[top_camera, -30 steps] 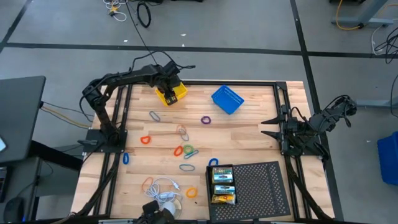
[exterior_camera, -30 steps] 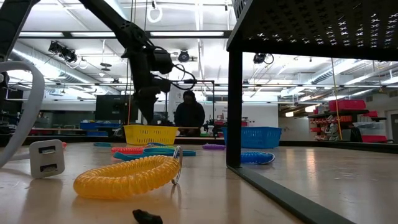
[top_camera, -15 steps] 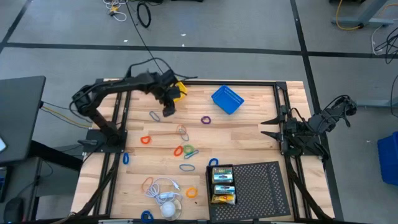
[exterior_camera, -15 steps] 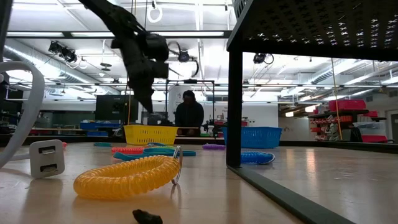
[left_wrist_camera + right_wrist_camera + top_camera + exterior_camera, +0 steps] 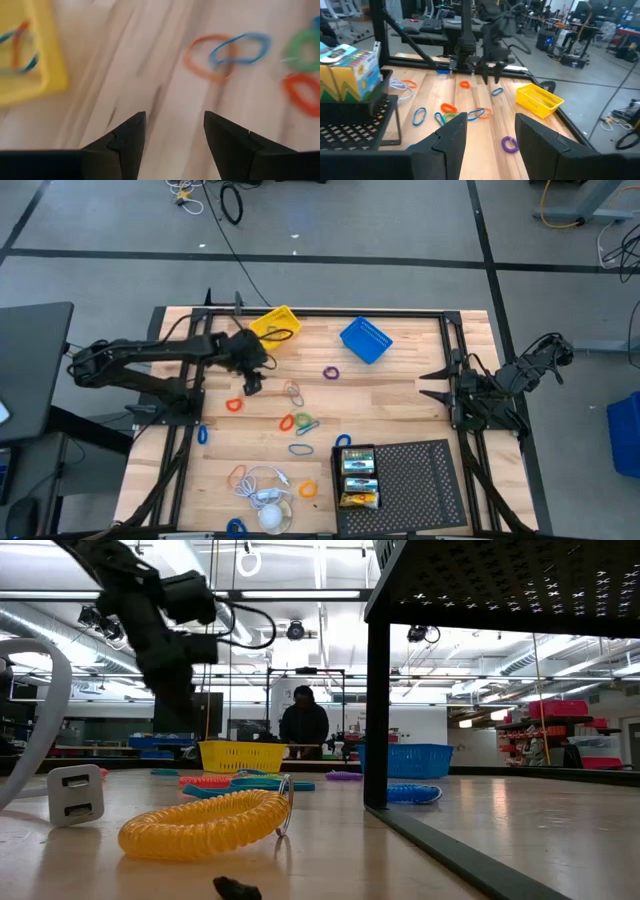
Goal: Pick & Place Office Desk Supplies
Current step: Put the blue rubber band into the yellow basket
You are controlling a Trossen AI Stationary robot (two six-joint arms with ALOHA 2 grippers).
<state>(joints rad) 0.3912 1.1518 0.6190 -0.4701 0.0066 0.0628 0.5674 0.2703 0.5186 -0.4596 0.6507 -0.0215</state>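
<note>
Yellow basket [image 5: 274, 325] at the table's far edge now holds bands; the left gripper [image 5: 251, 385] has drawn back from it, jaws wide and empty, so that drop looks finished. An orange band [image 5: 206, 56] linked with a blue band [image 5: 240, 47] lies just ahead. Right gripper [image 5: 489, 131] waits open at the right edge.

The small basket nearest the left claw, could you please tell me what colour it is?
Yellow: the small basket shows best in the high view, near the left claw.

The wooden desk [image 5: 400, 395] carried scattered coloured loops [image 5: 296, 422], yellow basket [image 5: 272, 324], blue basket [image 5: 365, 340], black tray [image 5: 420, 480], and possibly a cable [image 5: 262, 483].
</note>
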